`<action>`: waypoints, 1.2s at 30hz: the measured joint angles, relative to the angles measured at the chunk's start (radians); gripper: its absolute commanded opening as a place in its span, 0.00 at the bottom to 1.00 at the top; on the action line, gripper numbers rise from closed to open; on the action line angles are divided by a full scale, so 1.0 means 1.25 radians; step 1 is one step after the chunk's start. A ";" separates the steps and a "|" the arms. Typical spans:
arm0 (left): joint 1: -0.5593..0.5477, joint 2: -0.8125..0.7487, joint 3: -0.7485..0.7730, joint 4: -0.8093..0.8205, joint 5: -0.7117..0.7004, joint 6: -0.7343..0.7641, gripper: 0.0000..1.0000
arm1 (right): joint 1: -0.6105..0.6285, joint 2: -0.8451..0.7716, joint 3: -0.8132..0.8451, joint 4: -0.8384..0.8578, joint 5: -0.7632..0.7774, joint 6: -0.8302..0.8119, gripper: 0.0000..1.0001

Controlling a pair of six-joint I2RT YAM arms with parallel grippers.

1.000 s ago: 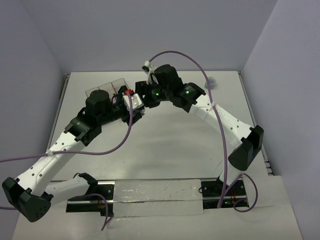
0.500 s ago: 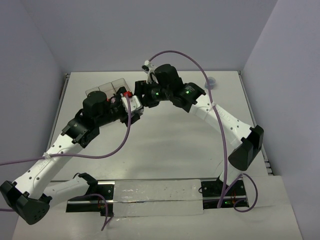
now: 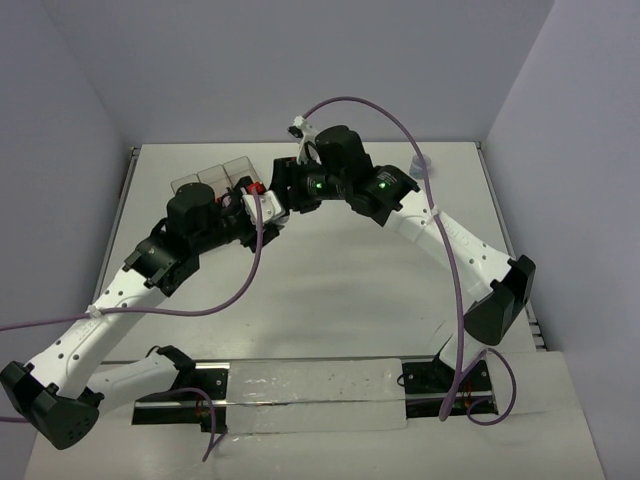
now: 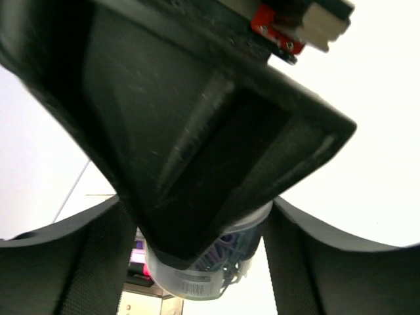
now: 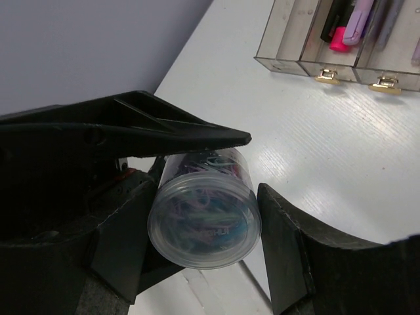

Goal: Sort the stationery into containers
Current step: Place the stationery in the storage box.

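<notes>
A clear round tub of coloured paper clips (image 5: 203, 210) sits between both grippers, just in front of the three joined smoky bins (image 3: 210, 176). My right gripper (image 5: 207, 226) has a finger against each side of the tub's lid end. My left gripper (image 4: 200, 252) is closing on the tub (image 4: 197, 279) from the other end; one of its fingers (image 5: 164, 134) lies across the tub's top. In the top view the left gripper (image 3: 248, 203) and right gripper (image 3: 278, 190) meet and hide the tub. The bins (image 5: 341, 49) hold a pink marker (image 5: 338, 41) and lilac markers (image 5: 358, 20).
A small grey-blue roll (image 3: 422, 165) lies at the back right of the white table. The bins stand at the back left, close to the grippers. Purple cables loop over both arms. A clear panel lies along the near edge between the arm bases.
The left arm shifted slightly left. The right arm's elbow shifted right while its gripper stayed at the tub.
</notes>
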 measured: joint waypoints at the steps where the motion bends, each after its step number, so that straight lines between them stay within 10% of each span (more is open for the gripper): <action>1: -0.001 0.000 -0.002 0.000 0.000 0.003 0.70 | 0.000 -0.001 0.000 0.001 0.001 -0.001 0.00; 11: -0.002 0.006 -0.005 0.002 0.000 -0.018 0.00 | 0.000 -0.002 0.000 0.002 0.010 -0.008 0.09; 18: -0.002 0.010 -0.005 0.011 -0.006 -0.103 0.00 | -0.008 -0.002 0.000 0.002 0.007 -0.007 0.69; 36: 0.093 0.057 -0.045 0.011 -0.036 -0.334 0.00 | -0.241 -0.098 -0.107 0.036 -0.111 -0.005 0.86</action>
